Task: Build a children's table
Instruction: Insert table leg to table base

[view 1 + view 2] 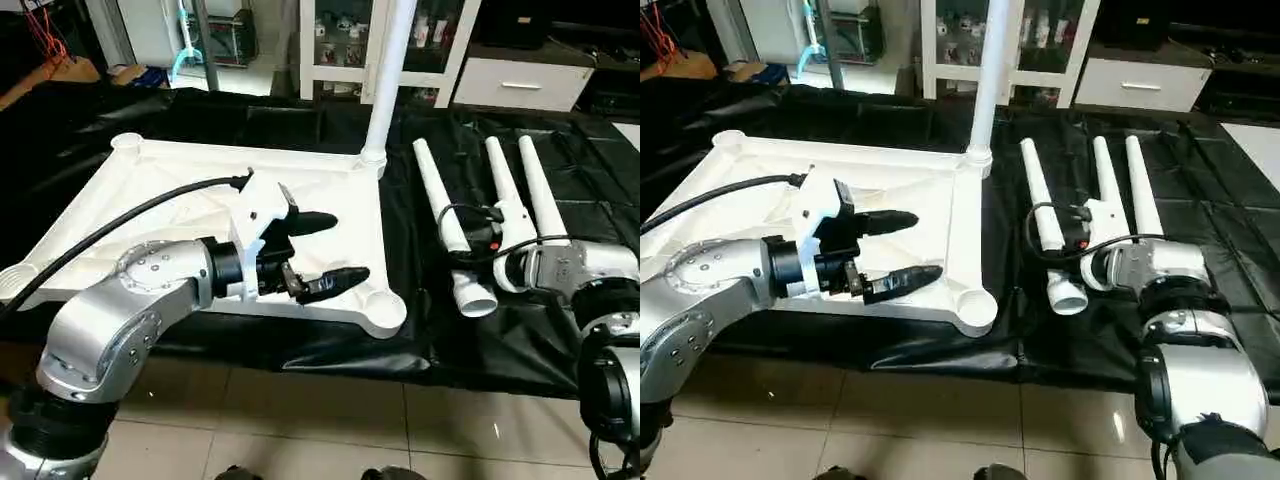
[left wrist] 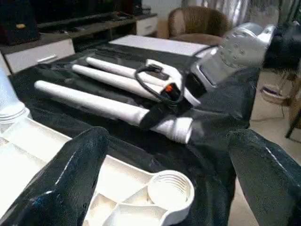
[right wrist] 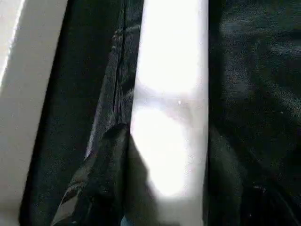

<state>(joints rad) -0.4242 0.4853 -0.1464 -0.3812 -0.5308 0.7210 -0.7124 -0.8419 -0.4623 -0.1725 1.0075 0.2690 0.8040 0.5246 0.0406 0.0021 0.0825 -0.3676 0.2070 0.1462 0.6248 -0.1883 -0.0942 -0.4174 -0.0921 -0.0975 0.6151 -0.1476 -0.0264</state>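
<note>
Leg [image 3: 169,117], right hand [image 1: 470,258] seemingly gripping (partly hidden)

Three loose legs [image 2: 101,106] lie beyond the table top's corner socket [image 2: 170,189].

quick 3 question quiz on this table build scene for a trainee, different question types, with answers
1. How many white tapered tube legs lie flat on the black sheet?
2. True or false: a fourth leg already stands upright in a corner socket of the white plastic square table top.
3. The left pincer is: A) open, above the table top; B) shut on a leg; C) resting on the floor.

Key: 1) three; 2) true; 3) A
</note>
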